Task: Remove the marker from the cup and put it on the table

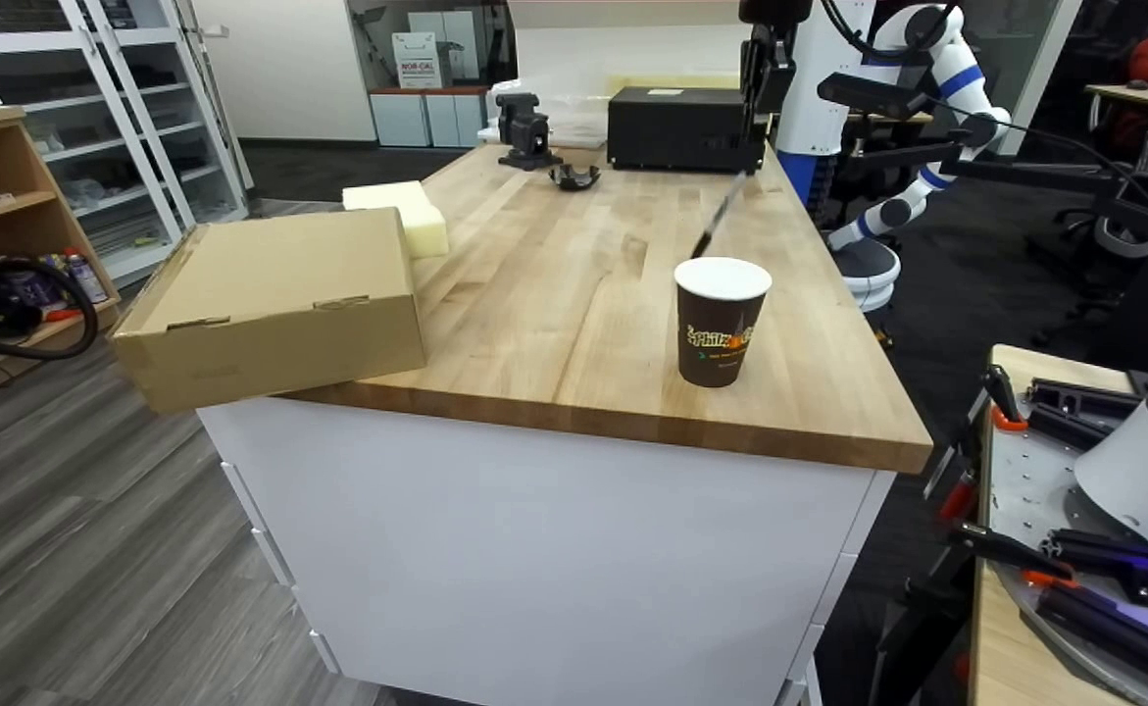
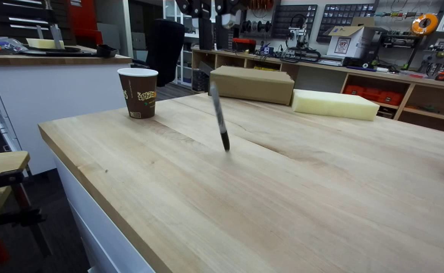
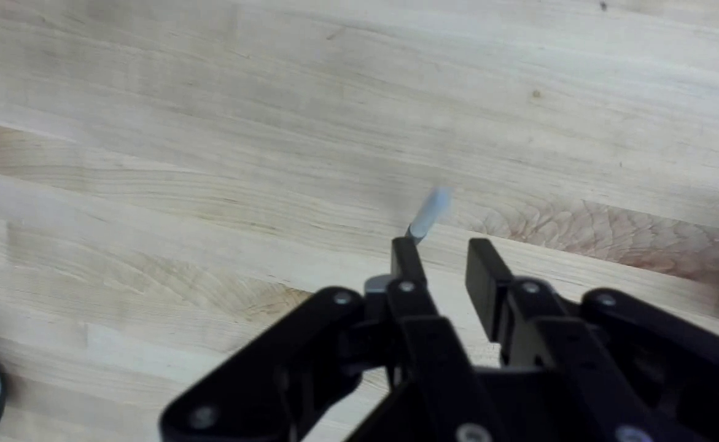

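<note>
Marker outside the cup; gripper in released condition

In the wrist view, the two fingers stand apart, with a clear gap between them. The marker shows as a short, pale, blurred length ahead of the fingertips; a darker portion meets the outline of one fingertip, where the remainder is hidden. The cup is cut off at the right edge of the view.

In an exterior view, the cup stands upright on the table, close to its edge. The marker is tilted, dark end down, well apart from the cup. Its pale upper end lies below the fingers and separate from them. The dark end is close to the tabletop; contact cannot be determined. A cardboard box rests on the table with a cream foam block just beside it.

In an exterior view, the marker slants beyond the cup, dark end down, below the gripper. The cardboard box overhangs the table edge. A black case and a dark clamp-like device stand toward the far end.
</note>
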You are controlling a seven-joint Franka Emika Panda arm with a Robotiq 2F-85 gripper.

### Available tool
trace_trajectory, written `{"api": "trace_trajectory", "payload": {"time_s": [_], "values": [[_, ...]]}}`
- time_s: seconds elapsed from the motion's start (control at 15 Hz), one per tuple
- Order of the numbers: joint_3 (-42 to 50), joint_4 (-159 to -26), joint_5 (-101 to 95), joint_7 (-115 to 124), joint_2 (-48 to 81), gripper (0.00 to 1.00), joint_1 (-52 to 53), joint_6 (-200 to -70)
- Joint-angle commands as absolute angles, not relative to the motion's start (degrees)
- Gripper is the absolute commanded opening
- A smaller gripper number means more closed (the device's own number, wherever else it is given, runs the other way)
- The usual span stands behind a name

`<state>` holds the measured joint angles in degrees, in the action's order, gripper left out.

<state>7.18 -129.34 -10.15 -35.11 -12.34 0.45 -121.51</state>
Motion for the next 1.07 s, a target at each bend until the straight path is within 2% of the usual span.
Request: {"api": "trace_trajectory", "payload": {"time_s": [0.0, 0.33, 0.4, 0.6, 1.0], "values": [[7.6, -130.33, -9.27, -36.22, -14.08, 0.55, -0.63, -122.28], [7.05, -131.2, -10.39, -35.47, -16.88, 0.87, -0.52, -120.94], [7.21, -129.26, -9.98, -35.24, -13.59, 0.69, -0.48, -121.3], [7.13, -129.51, -10.01, -35.23, -14.75, 0.87, -0.37, -121.2], [7.13, -129.76, -10.01, -35.22, -14.92, 0.87, -0.36, -121.2]]}}
